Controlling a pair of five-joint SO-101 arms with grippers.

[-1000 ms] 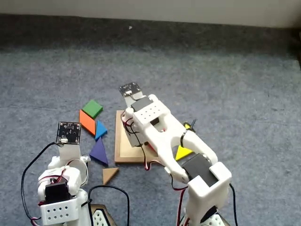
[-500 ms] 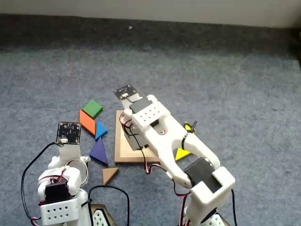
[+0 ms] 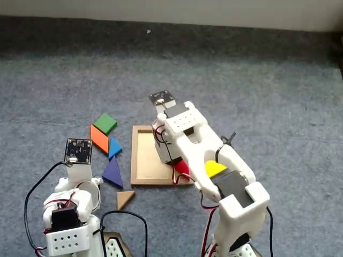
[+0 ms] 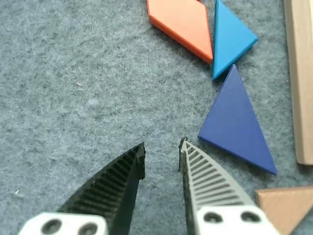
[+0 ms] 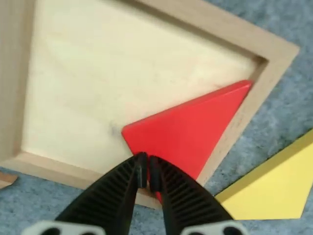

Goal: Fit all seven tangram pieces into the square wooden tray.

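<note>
The square wooden tray [image 3: 140,160] lies on the grey carpet with a bare floor. A red triangle [image 5: 195,127] rests at one of its corners, partly over the rim [image 5: 220,27]. My right gripper [image 5: 147,171] is shut, its tips at the red triangle's edge. A yellow triangle [image 5: 274,191] lies on the carpet just outside the tray. Left of the tray lie a green square [image 3: 105,122], an orange parallelogram [image 4: 183,24], a light blue triangle [image 4: 230,36], a dark blue triangle [image 4: 237,122] and a tan triangle [image 4: 281,205]. My left gripper [image 4: 161,149] hangs open over carpet beside the dark blue triangle.
The right arm [image 3: 187,139] reaches across the tray's right side, hiding part of it. The left arm's base [image 3: 69,219] stands at the near left. Grey carpet stretches open behind and to the right of the tray.
The right arm swung left over the tray, then back to the right and farther from its base, uncovering the red triangle at the tray's corner. The left arm kept still.
</note>
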